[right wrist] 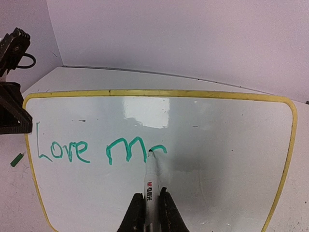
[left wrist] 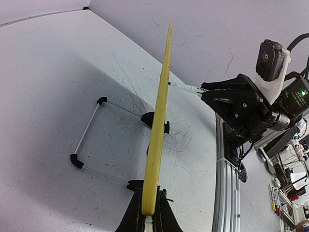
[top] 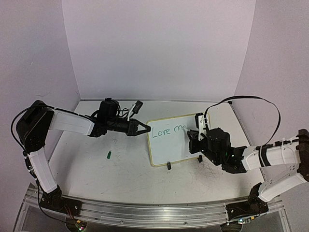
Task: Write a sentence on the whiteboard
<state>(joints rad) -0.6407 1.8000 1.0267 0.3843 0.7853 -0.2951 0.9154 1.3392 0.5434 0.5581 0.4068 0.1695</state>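
The whiteboard (top: 170, 145) stands tilted on its black clip feet at the table's middle, with green writing "Love M" plus a part of a letter. It fills the right wrist view (right wrist: 217, 145); the left wrist view shows its yellow edge (left wrist: 159, 121). My left gripper (top: 144, 128) is shut on the board's left edge, also in the left wrist view (left wrist: 148, 212). My right gripper (top: 195, 142) is shut on a white marker (right wrist: 150, 181), whose tip touches the board at the end of the writing. The gripper also shows in the right wrist view (right wrist: 147, 212).
A small green marker cap (top: 109, 154) lies on the table left of the board; it also shows in the right wrist view (right wrist: 16, 160). The board's wire stand (left wrist: 89, 140) rests on the table behind it. An aluminium rail (top: 154, 212) runs along the near edge.
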